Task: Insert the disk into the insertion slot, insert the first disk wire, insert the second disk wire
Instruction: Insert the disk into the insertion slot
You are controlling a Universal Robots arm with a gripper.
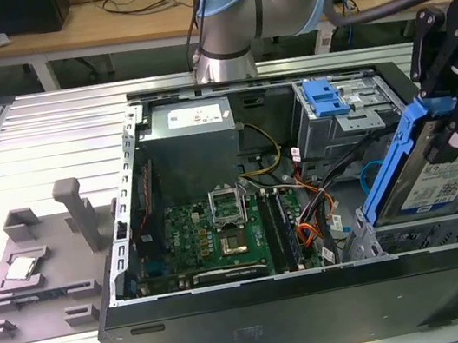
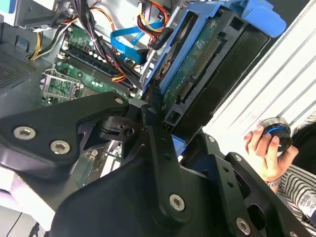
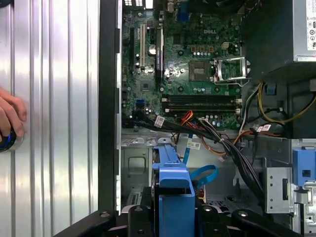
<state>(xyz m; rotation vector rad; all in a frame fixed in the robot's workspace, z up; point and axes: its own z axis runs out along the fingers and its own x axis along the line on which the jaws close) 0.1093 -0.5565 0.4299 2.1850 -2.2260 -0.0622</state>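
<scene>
**Status:** disk insertion in hand, not completed.

**Grip:** The gripper [image 1: 456,133] has its jaws pinched on the disk [image 1: 435,181], clamping it near its upper end. In the first wrist view the blue carrier [image 3: 173,190] is flanked on both sides by black gripper parts.

**Position:** The disk is held at the exterior view's right end of the computer case [image 1: 305,308]. Its low end is entering the insertion slot [image 1: 416,237], the rest still outside it.

**Orientation:** The long axis runs steeply aslant, with the low end just inside the top of the grey cage and the high end at the jaws. The label faces the exterior camera. The disk is tilted well off the bay's flat lie.

**Wiring:** The second disk wire [image 1: 370,174] loops loose beside the cage — unconnected, as far as can be judged.

**Other:** A person's hand [image 2: 266,145] rests on a round knob [image 2: 276,131] on the slatted surface [image 1: 31,143], apart from the case.
</scene>
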